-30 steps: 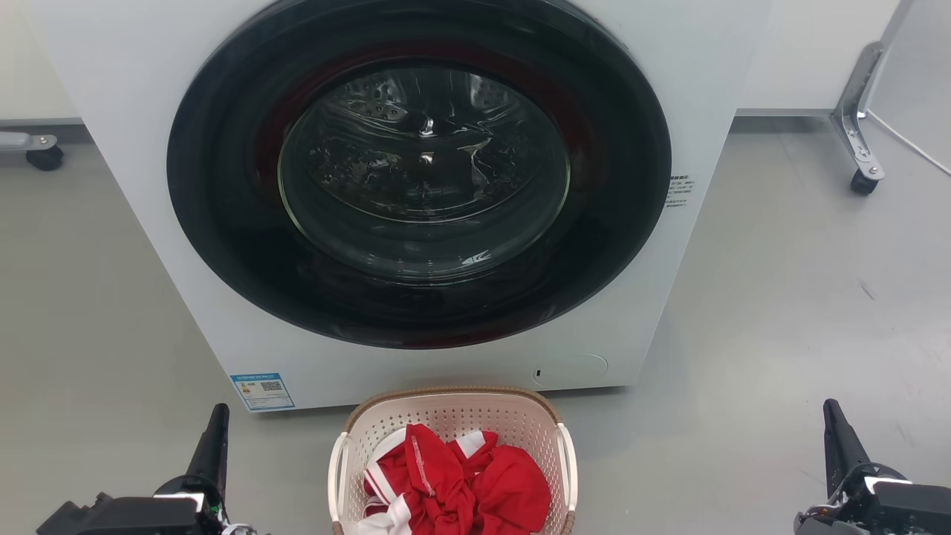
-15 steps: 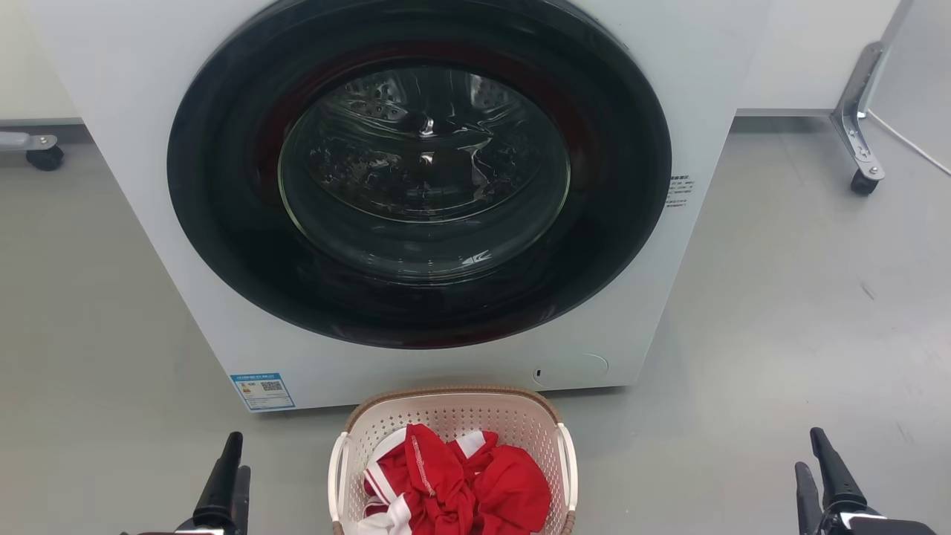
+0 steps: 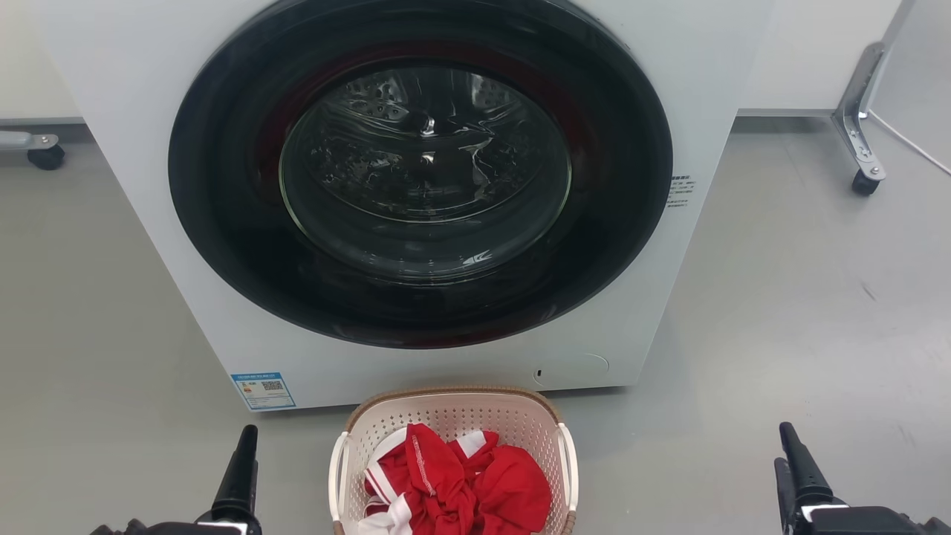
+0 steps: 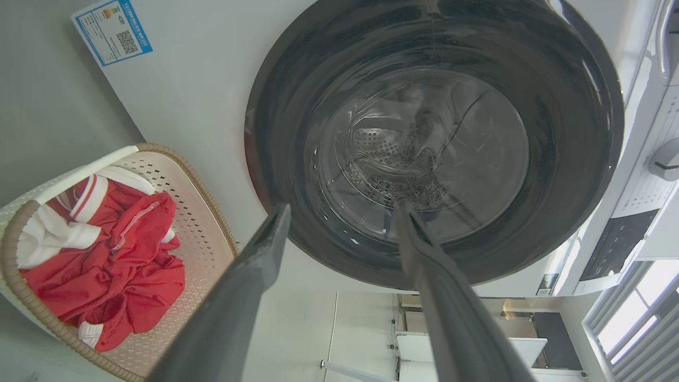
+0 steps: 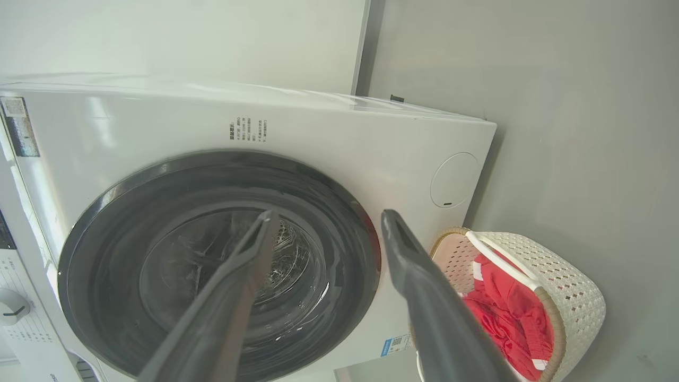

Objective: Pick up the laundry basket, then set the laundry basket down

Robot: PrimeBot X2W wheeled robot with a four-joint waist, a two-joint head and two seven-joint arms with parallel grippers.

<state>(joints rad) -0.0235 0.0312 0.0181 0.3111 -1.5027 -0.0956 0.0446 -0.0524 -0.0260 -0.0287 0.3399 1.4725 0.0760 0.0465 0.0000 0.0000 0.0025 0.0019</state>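
Observation:
The laundry basket [image 3: 455, 413], cream with perforated walls, a brown rim and white side handles, stands on the floor right in front of the washing machine. Red and white clothes [image 3: 453, 483] lie in it. My left gripper [image 3: 247, 438] is low on the floor side to the basket's left, apart from it. The left wrist view shows this gripper [image 4: 344, 209] open and empty, with the basket [image 4: 199, 223] off to its left. My right gripper [image 3: 781, 444] stands far to the basket's right. In the right wrist view it [image 5: 329, 215] is open too, the basket [image 5: 575, 297] beside its right finger.
The white washing machine [image 3: 126, 111] with its dark round door [image 3: 423, 171] shut rises just behind the basket. Wheeled metal legs stand at the far left [image 3: 43, 152] and far right [image 3: 860, 174]. Grey floor lies on both sides of the basket.
Both grippers have moved inward toward the basket, the left one rightward and the right one leftward, and sit a little lower in view. The basket has not moved.

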